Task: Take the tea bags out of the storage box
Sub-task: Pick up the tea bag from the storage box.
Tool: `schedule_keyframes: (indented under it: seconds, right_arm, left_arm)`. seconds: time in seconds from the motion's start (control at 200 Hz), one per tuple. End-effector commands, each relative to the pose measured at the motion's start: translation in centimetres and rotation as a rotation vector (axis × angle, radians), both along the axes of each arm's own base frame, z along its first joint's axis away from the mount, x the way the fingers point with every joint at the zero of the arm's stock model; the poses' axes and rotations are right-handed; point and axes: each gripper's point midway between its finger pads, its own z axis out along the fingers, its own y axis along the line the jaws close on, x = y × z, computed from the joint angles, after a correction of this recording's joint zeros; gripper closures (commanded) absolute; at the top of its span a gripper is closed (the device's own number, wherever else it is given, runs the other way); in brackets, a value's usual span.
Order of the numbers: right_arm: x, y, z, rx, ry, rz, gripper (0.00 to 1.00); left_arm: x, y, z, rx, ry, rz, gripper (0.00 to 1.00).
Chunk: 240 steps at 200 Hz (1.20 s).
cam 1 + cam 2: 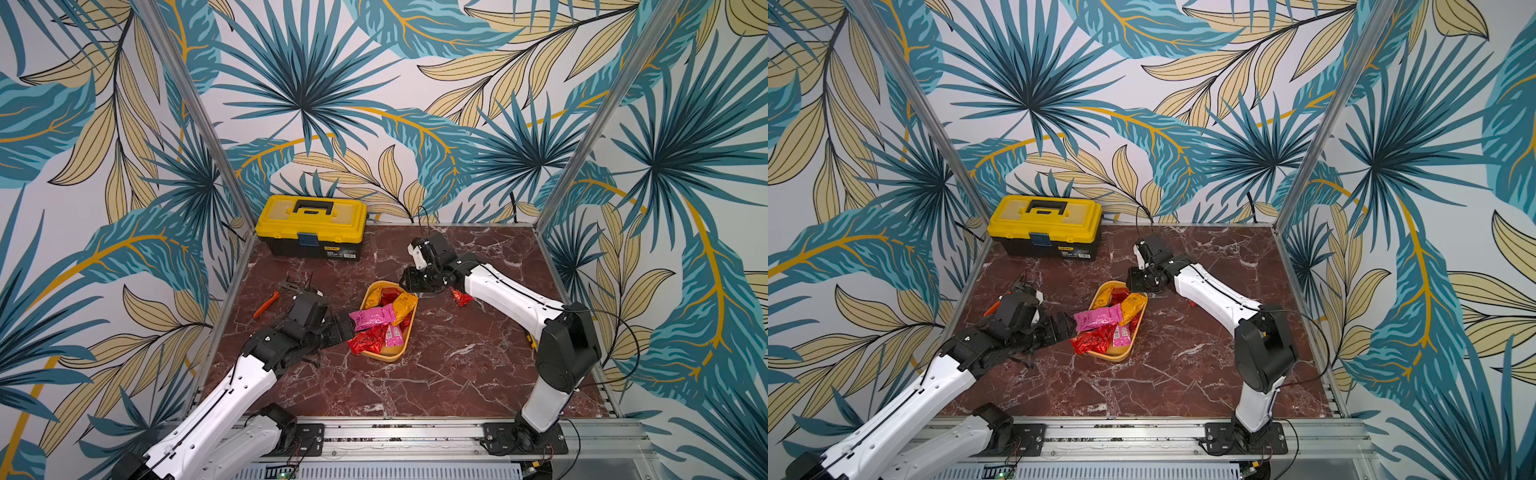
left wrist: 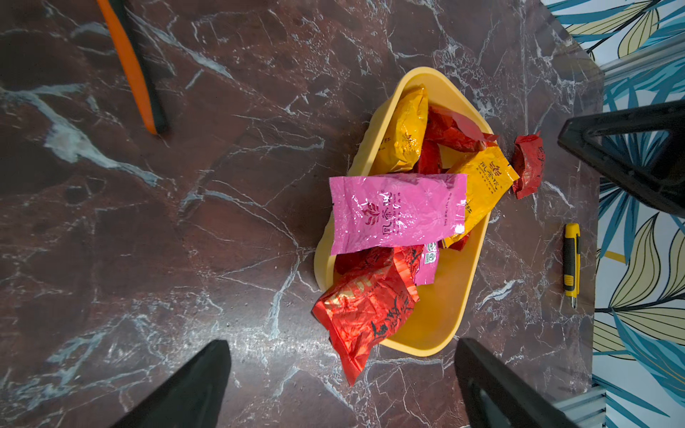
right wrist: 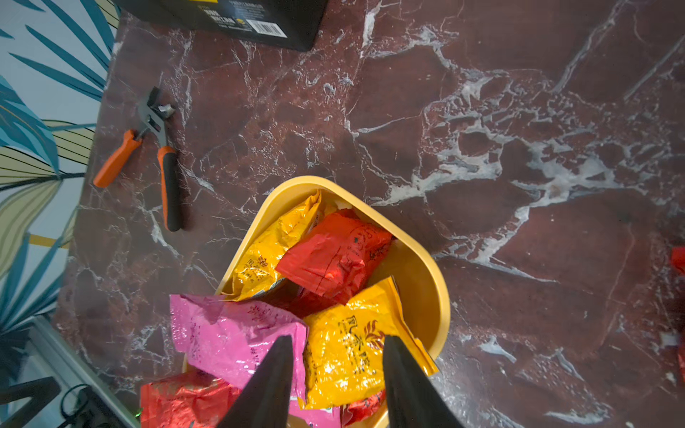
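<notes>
your storage box [image 1: 388,356] sits near the middle of the worktop [image 1: 457,374], and most of the tea bags [image 1: 382,322] are heaped in it. a pink sachet [image 2: 396,213] lies across the top of the heap and sticks out over the rim, and a big red sachet [image 2: 367,311] hangs over the rim on the same side. one small red sachet [image 1: 461,297] is already out, lying on the worktop near the box's far end, next to your right arm. your left pincer [image 1: 343,328] stands wide, holding nothing, well above the worktop at the box's side next to the pink and red bags. your right pincer [image 3: 337,339] is at the far end of the box, jaws narrowly parted over an orange-yellow sachet [image 3: 348,355]; nothing is clamped, and you cannot tell whether the tips touch the foil. the toolbox [image 1: 311,226] stands at the back, the pliers [image 3: 163,166] lie near your left arm, and the utility knife [image 2: 572,259] lies by the right edge.
</notes>
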Motion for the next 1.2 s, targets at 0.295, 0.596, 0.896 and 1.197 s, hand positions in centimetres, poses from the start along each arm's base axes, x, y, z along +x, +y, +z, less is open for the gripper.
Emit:
schedule_keyframes:
  seconds: [0.295,0.596,0.896,1.197]
  right_arm:
    - [0.9,0.2,-3.0,-0.15,0.043,-0.027,0.52]
    - [1.3,1.0,-3.4,-0.144,0.052,-0.055,0.56]
    - [1.3,1.8,-3.9,-0.124,0.072,-0.068,0.6]
    - [1.4,2.4,-4.6,-0.115,0.086,-0.079,0.63]
  left_arm:
    - [-1.1,1.0,-1.6,0.001,0.031,0.036,0.0]
    - [-1.2,1.0,-1.8,-0.001,0.034,0.033,0.0]
    - [-1.5,1.1,-2.0,-0.002,0.035,0.032,0.0]
    - [-1.7,1.3,-2.1,0.005,0.036,0.034,0.0]
